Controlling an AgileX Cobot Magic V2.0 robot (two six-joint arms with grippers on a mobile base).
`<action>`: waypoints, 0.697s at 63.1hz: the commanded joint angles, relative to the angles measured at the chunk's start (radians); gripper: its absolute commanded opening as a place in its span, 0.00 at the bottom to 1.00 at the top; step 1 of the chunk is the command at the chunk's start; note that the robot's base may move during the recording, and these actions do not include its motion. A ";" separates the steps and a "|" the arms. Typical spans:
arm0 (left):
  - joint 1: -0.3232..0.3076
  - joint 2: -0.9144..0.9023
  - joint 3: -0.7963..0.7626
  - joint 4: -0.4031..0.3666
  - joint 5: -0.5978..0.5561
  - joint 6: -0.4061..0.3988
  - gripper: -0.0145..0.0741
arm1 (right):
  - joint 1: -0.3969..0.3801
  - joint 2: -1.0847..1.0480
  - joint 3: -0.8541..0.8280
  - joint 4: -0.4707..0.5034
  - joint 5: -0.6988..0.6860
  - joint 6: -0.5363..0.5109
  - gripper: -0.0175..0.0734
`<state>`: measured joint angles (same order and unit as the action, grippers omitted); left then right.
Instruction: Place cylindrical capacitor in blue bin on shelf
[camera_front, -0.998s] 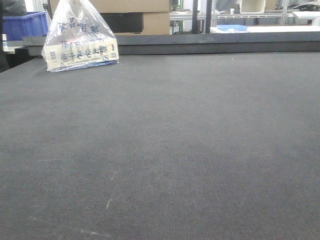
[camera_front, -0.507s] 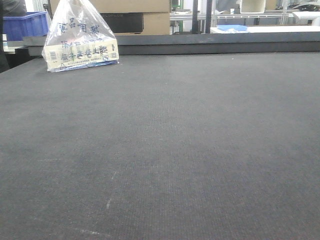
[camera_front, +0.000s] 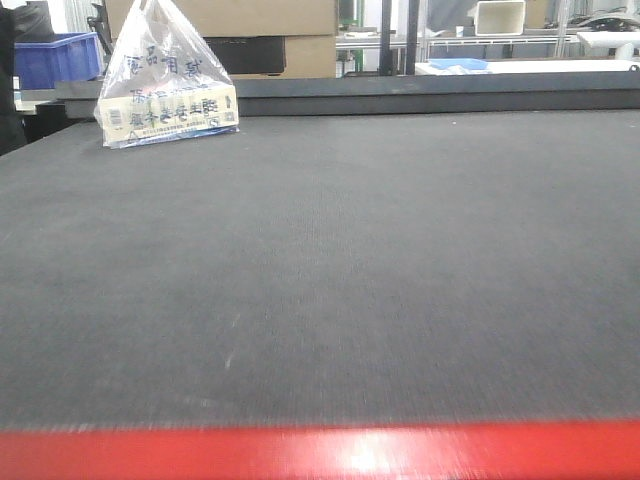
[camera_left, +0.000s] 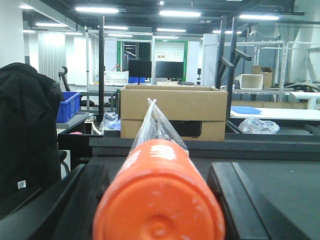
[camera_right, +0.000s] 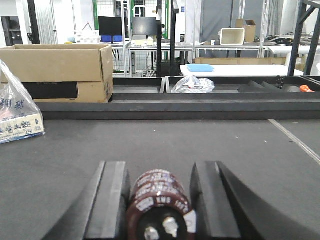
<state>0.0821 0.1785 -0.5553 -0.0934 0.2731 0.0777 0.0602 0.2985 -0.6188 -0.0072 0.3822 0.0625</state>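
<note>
In the right wrist view my right gripper (camera_right: 160, 172) is shut on the cylindrical capacitor (camera_right: 159, 205), a dark maroon can with white print and two metal terminals facing the camera, held above the dark table top (camera_right: 150, 145). In the left wrist view my left gripper (camera_left: 157, 170) is shut on a large orange cylinder (camera_left: 160, 210) with white print. Neither gripper shows in the front view. A blue bin (camera_front: 55, 58) stands far off at the back left, and also shows in the left wrist view (camera_left: 67, 106). The shelf with the shiny steel rail is out of view.
The dark table top (camera_front: 330, 260) has a red front edge (camera_front: 320, 455). A printed plastic bag (camera_front: 165, 85) sits at its back left. Behind it are a cardboard box (camera_right: 60, 70), a raised dark ledge (camera_right: 175, 107), another plastic bag (camera_right: 192, 85) and metal racks.
The front view has pulled back from the table: the red front edge has come into sight at the bottom and the plastic bag looks a little smaller and further away.
</note>
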 joint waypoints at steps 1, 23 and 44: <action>-0.004 -0.007 -0.003 -0.009 -0.017 0.000 0.04 | 0.001 -0.005 0.003 -0.008 -0.016 -0.004 0.01; -0.004 -0.006 -0.003 -0.009 -0.019 0.000 0.04 | 0.001 -0.005 0.003 -0.008 -0.016 -0.004 0.01; -0.004 -0.006 -0.003 -0.009 -0.019 0.000 0.04 | 0.001 -0.005 0.003 -0.008 -0.016 -0.004 0.01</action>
<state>0.0821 0.1771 -0.5553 -0.0934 0.2749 0.0777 0.0602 0.2985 -0.6188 -0.0072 0.3822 0.0625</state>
